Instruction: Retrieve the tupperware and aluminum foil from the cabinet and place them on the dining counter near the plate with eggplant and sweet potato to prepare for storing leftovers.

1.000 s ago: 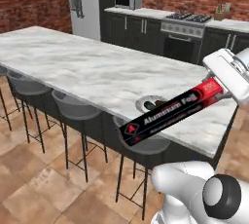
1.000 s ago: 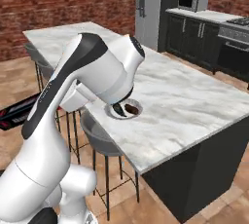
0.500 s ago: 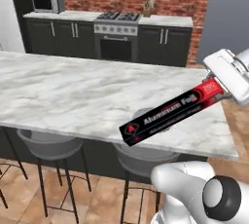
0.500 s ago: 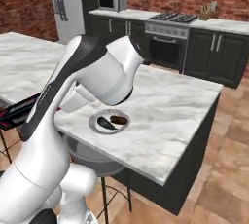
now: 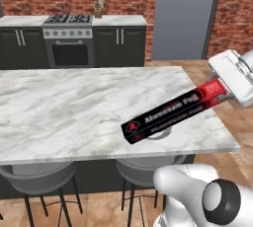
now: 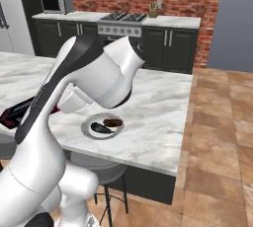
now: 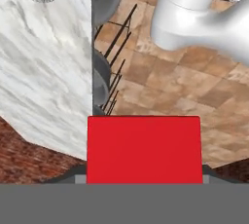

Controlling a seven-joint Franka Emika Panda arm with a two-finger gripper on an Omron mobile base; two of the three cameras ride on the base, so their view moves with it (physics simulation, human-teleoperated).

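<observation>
Now the hand (image 5: 223, 92) is gripping the foil (image 5: 173, 114) by its red end, holding it tilted above the surface (image 5: 74, 112), off to the left of the plate (image 6: 89, 127) carrying the eggplant (image 6: 101, 129).

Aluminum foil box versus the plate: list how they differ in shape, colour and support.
The aluminum foil is a long slim black box with a red end; the plate is small, round and white. The foil is held in the air by the gripper, tilted; the plate lies flat on the dining counter, bearing dark food. Both are over that counter's near edge.
</observation>
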